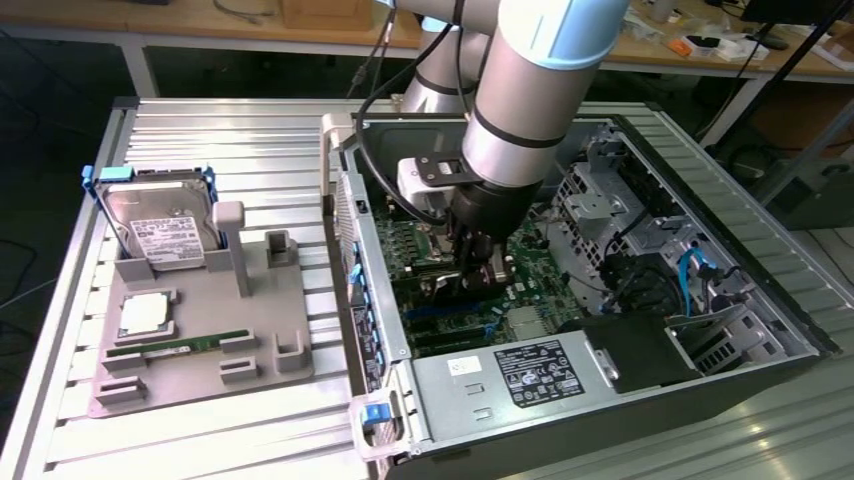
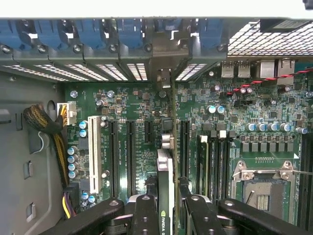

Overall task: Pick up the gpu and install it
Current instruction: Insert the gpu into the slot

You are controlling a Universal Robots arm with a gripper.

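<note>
- Gripping the gpu (image 2: pixel 165 171) by its two flat faces, the claw (image 2: pixel 170 201) is holding the card edge-on, its black fingers (image 2: pixel 145 213) narrowed onto it
- The gpu is standing upright over the green motherboard (image 2: pixel 127 107), running in line with the long black expansion slots and keeping well apart from the white slot (image 2: pixel 94 154)
- Its far end is reaching toward the rear wall of the case, near the row of blue latches (image 2: pixel 129 32); whether its lower edge is sitting in a slot I cannot tell
- In the exterior view the arm is reaching down into the open computer case (image 1: pixel 747 300), which is lying on its side on the desk (image 1: pixel 200 130)
- To the exterior view's left of the case, a grey holder (image 1: pixel 200 370) is carrying a hard drive (image 1: pixel 160 235) and a RAM stick (image 1: pixel 180 345)
</note>
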